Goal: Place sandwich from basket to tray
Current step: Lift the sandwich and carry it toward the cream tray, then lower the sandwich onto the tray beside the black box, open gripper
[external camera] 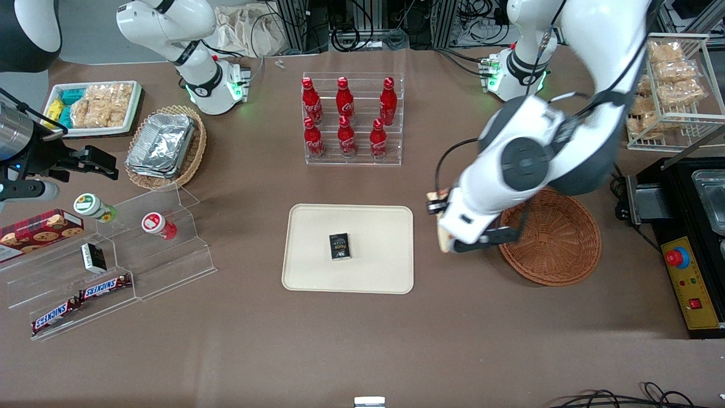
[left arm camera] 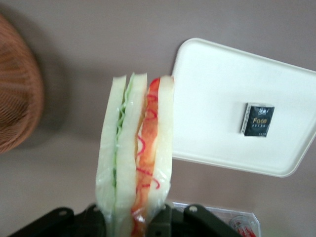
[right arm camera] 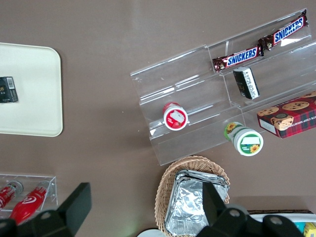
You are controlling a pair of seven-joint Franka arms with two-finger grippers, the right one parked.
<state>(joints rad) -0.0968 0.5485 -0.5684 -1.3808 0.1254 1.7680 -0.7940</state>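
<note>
The working arm's gripper [external camera: 447, 235] hangs over bare table between the round wicker basket [external camera: 558, 241] and the cream tray [external camera: 317, 272], its fingers [left arm camera: 160, 222] clamped on the wrapped sandwich [left arm camera: 136, 153]. The wedge is clear of the basket and held off the table, its long axis running straight out from the fingers, its filling edge of green and orange-red facing the wrist camera. The tray lies just beside the sandwich, toward the parked arm's end of the table, with a small black box [external camera: 340, 246] resting near its middle. Judging by this, the coming move is a short sideways carry, then a lowering onto bare tray beside the box.
</note>
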